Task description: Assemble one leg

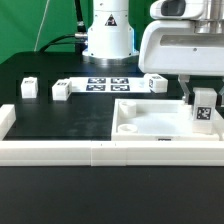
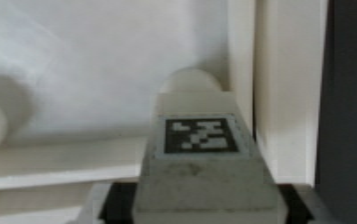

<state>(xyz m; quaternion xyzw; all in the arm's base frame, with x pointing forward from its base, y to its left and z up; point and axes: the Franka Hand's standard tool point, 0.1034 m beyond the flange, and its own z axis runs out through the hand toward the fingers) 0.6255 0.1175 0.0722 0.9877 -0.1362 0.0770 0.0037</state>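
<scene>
My gripper (image 1: 203, 98) is shut on a leg (image 1: 204, 112), a small white block with a black-and-white tag, held upright over the right part of the large flat white panel (image 1: 150, 128). In the wrist view the leg (image 2: 201, 150) fills the middle between my two dark fingers (image 2: 122, 200), its far end close to the panel's raised rim (image 2: 285, 90). Three other legs lie at the back of the table: one (image 1: 29, 88) at the exterior view's left, one (image 1: 62, 90) beside it, one (image 1: 155, 82) further right.
The marker board (image 1: 105, 83) lies at the back in front of the robot base (image 1: 107, 35). A white raised border (image 1: 60, 152) stands on the table, with black table top still in front of it.
</scene>
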